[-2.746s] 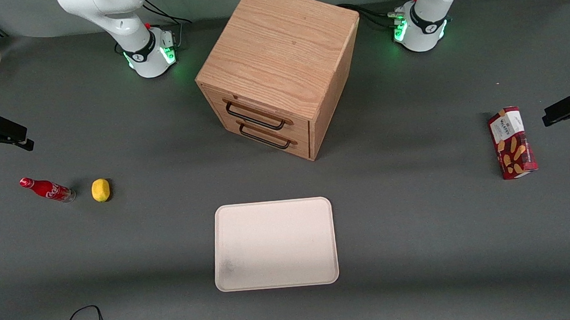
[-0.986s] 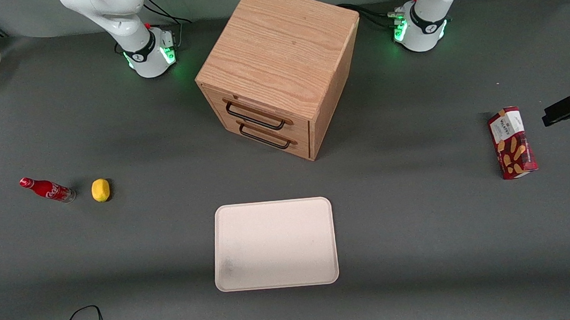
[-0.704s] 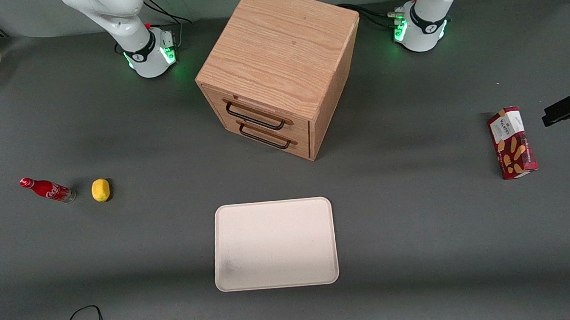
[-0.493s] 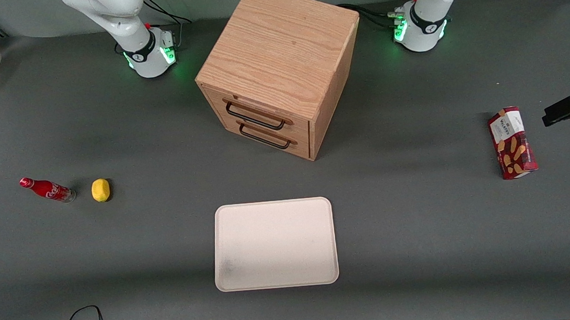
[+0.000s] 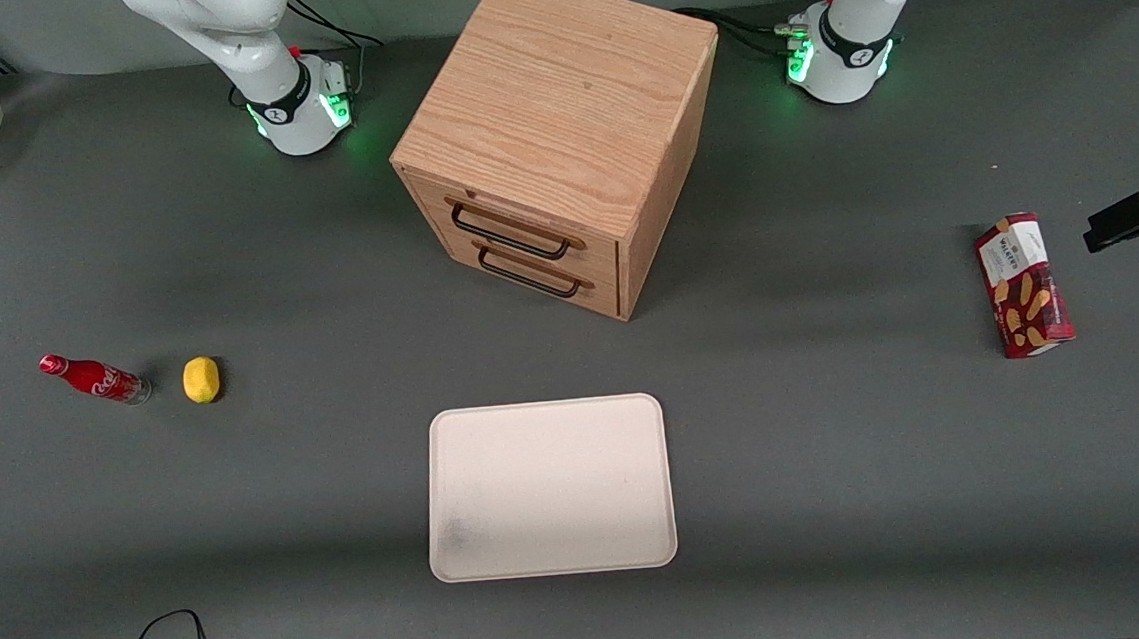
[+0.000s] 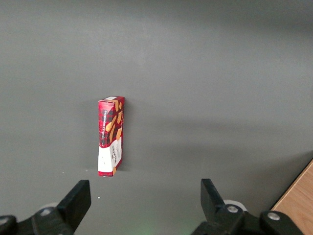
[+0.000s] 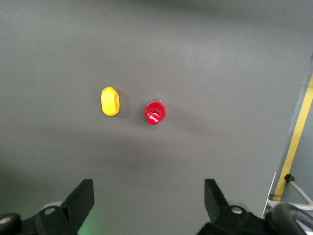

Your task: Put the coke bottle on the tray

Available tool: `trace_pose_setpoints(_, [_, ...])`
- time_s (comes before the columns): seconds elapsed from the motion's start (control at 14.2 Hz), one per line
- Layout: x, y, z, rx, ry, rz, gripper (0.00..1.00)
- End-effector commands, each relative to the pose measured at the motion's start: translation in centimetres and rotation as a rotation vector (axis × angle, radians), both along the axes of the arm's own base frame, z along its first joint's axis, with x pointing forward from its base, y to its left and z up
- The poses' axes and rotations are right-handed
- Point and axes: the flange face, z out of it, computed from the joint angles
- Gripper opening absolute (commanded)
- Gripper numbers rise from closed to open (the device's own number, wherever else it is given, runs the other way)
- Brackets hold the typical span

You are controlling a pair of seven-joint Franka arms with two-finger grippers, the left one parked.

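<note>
The coke bottle, red with a red cap, stands upright on the grey table toward the working arm's end. The right wrist view looks straight down on the bottle's cap. The cream-white tray lies flat in front of the drawer cabinet, nearer the front camera, with nothing on it. My right gripper hangs high above the table, open, with nothing between its fingers. The bottle lies a little off from the gap between them. The gripper does not show in the front view.
A yellow lemon lies close beside the bottle, also seen from above as the lemon. The wooden two-drawer cabinet stands mid-table. A red snack box lies toward the parked arm's end. The table edge with yellow tape runs near the bottle.
The right gripper, seen at the edge of the front view 2.7 s ago, has since moved out of that view. The bottle, lemon and tray have not moved.
</note>
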Motion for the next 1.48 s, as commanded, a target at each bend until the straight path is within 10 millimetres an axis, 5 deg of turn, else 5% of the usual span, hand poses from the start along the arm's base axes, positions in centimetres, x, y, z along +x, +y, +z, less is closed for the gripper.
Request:
trace_pose_setpoints(0.0, [-0.3, 0.7, -0.7, 0.013, -0.008, 0.014, 1.00])
trace_pose_setpoints(0.7, [1.0, 1.5, -13.5, 0.013, -0.041, 0.023, 1.00])
trace_pose_setpoints(1.41, [2.0, 1.4, -22.4, 0.017, -0.049, 0.011, 1.00])
